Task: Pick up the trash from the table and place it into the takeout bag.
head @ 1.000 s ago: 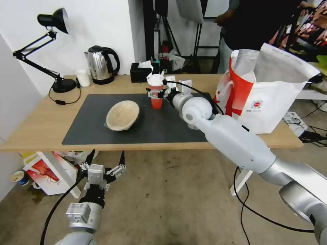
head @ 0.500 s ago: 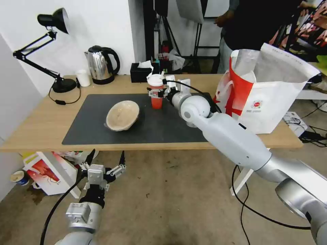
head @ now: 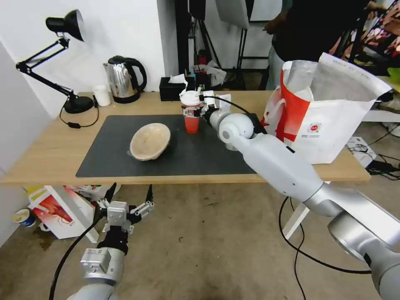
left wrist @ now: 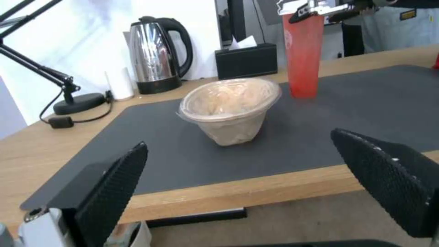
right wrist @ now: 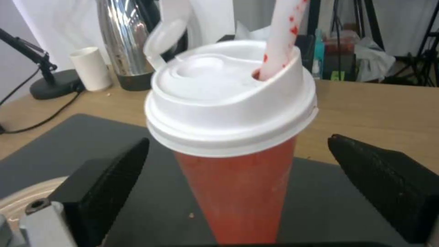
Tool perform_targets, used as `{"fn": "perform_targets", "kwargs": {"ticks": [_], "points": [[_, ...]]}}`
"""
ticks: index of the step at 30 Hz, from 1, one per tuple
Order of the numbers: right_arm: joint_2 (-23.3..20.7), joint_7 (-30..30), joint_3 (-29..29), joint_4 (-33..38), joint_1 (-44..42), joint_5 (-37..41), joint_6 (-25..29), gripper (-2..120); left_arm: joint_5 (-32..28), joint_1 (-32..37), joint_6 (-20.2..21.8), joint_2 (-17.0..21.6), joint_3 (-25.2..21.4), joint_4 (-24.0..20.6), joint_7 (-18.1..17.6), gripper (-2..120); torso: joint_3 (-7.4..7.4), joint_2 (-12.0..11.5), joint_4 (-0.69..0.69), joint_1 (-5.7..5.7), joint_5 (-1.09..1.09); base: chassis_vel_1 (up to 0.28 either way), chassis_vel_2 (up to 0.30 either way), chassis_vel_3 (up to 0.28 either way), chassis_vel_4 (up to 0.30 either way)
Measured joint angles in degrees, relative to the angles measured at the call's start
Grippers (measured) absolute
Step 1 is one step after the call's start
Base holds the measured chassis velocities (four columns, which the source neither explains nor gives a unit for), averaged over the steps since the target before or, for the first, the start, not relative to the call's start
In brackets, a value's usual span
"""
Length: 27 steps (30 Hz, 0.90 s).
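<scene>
- The red cup [head: 191,121] stands upright on the dark mat [head: 125,162], between the spread fingers of the right tool [head: 195,111]; no grip yet.
- The beige bowl [head: 150,141] waits on the surface [head: 46,150].
- The takeout bag [head: 329,112] stands open; cup and bowl remain.
- The left tool [head: 125,204] is held spread in front of the surface edge.

Looks like a lab/studio mocked up as an office desk: bare concrete floor [head: 208,233] w/ loose cables, black tripods [head: 200,41] and light stands top centre, wood table [head: 41,154] w/ desk lamp [head: 62,25] and kettle [head: 123,79] upper left.
</scene>
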Motion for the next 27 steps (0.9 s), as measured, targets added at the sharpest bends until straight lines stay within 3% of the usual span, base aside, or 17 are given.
{"fn": "perform_targets", "kwargs": {"ticks": [27], "points": [[3.64,-2.93,0.28,-7.24,1.04,-0.87,-0.22,100,0.0,0.0,0.0,0.0,0.0,0.0,0.0,100,0.0,0.0,0.0,0.0,0.0,0.0,0.0,0.0,0.0]]}}
